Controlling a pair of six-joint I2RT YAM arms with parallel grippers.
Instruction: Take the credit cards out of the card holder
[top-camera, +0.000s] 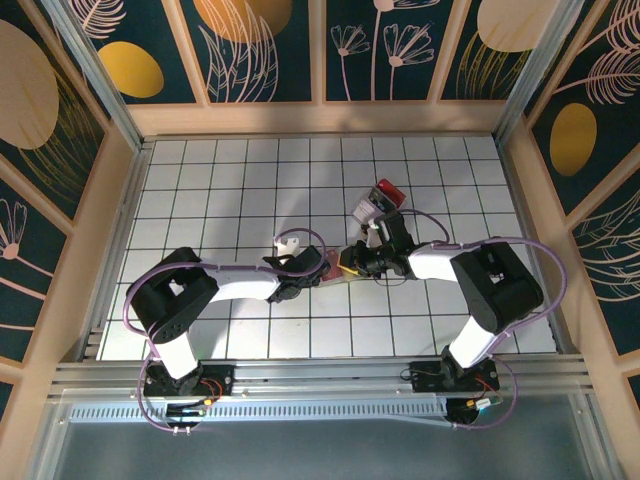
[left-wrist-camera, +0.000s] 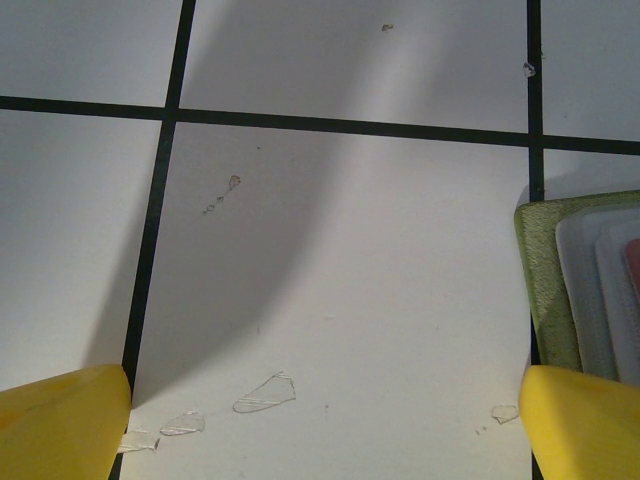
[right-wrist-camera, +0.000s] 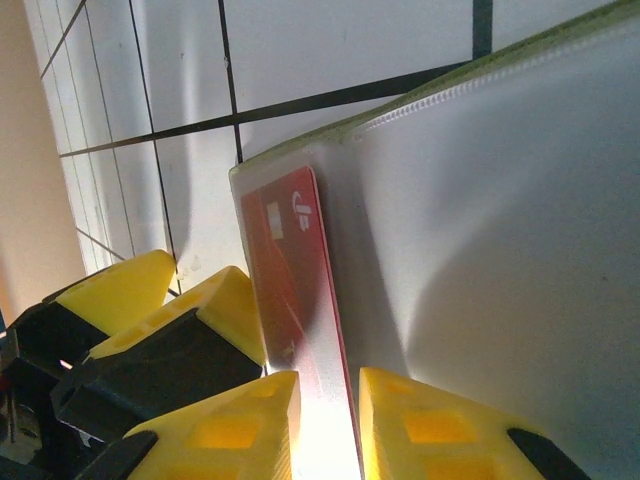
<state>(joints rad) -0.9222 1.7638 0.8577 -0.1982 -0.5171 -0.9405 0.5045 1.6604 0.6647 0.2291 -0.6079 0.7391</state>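
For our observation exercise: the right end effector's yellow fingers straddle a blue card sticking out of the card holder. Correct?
No. The card is red, not blue, as the right wrist view shows; the yellow fingers of the right end effector do straddle it at the card holder.

Bright, even light throws soft shadows across the white table (left-wrist-camera: 350, 250), with glare at the right claw (right-wrist-camera: 328, 425).

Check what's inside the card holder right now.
One red card pokes out of the card holder, with the right gripper straddling it. The frosted sleeves hide any other cards.
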